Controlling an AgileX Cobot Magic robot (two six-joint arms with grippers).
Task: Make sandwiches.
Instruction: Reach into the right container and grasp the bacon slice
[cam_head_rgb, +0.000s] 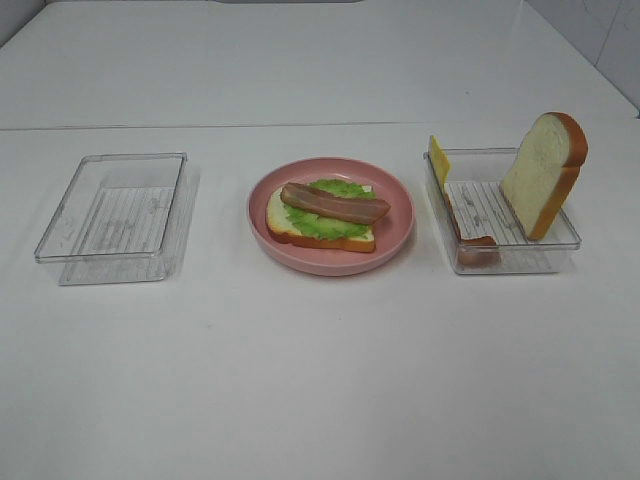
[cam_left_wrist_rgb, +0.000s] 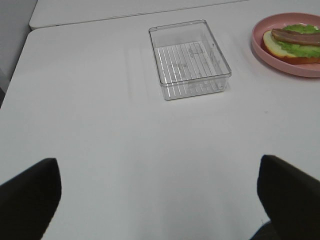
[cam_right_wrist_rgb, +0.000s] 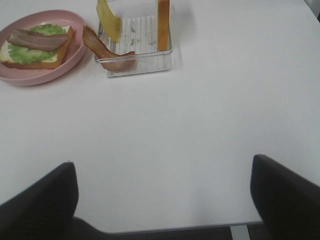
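Note:
The open sandwich lies on the round pink plate at the table's middle: one white bread slice, green lettuce, one bacon strip on top. The second bread slice leans upright in the right clear tray, with a yellow cheese square and another bacon strip at its left wall. Neither gripper shows in the exterior view. My left gripper is open and empty over bare table, well short of the left tray. My right gripper is open and empty, well short of the right tray.
The left clear tray holds nothing. In the right wrist view the plate sits beside the tray, and the bacon strip hangs over the tray's wall towards it. A table seam runs across behind the trays.

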